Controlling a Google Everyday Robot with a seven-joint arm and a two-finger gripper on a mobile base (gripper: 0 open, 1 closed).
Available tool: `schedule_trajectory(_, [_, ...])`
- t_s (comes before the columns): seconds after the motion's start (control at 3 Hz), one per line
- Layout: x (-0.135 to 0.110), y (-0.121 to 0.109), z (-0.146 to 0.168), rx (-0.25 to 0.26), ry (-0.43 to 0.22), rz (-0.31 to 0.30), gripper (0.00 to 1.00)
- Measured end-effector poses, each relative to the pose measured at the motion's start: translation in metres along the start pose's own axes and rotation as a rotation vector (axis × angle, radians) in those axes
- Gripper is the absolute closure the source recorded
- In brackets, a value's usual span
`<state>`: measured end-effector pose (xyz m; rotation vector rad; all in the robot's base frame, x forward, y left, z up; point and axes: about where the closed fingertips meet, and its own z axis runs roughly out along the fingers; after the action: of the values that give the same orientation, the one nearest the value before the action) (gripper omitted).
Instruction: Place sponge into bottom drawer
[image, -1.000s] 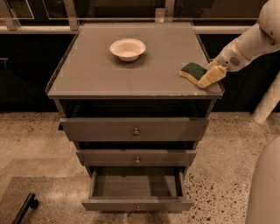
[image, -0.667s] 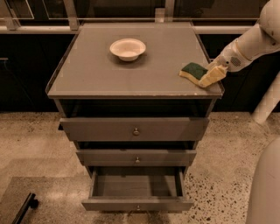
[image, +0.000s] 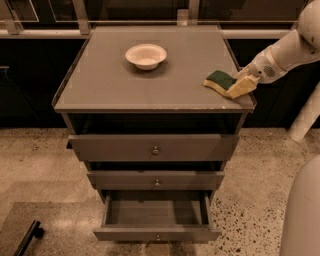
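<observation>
The sponge (image: 219, 79) sits in the right middle of the frame, on the grey cabinet top (image: 150, 87) close to its right front corner; its dark green face is up, and a pale yellow edge shows along the side nearest the camera; its long axis runs roughly left to right across the frame, dipping a little toward the lower right. The gripper (image: 241, 85) comes in from the upper right on the white arm (image: 285, 52) and meets the sponge at its right end, touching or overlapping it there; how far the gripper is open, and whether it has a real hold on the sponge, cannot be told from this view. So the sponge lies directly to the left of the gripper, end-on to it, with its length pointing along the line of approach.

The bottom drawer (image: 130, 233) is at the lower centre of the frame, pulled out, with its inside in view; it lies well below the sponge and to its left, and it juts further toward the camera than the top drawer (image: 110, 148) and the middle drawer (image: 120, 179) above it. The carry therefore likely has to clear the cabinet's front edge, then drop and shift left over the open tray. The white bowl (image: 146, 55) stands at the upper centre, well apart from the sponge and away from that route.
</observation>
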<state>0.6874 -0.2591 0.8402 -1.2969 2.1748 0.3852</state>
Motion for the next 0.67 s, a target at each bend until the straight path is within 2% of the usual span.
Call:
schedule_trajectory(0.33, [0.000,0.024,-0.009,-0.095,-0.142,-0.001,1.00])
schedule_trajectory(0.67, [0.005,0.057,-0.042,-0.115,-0.284,0.013,1.00])
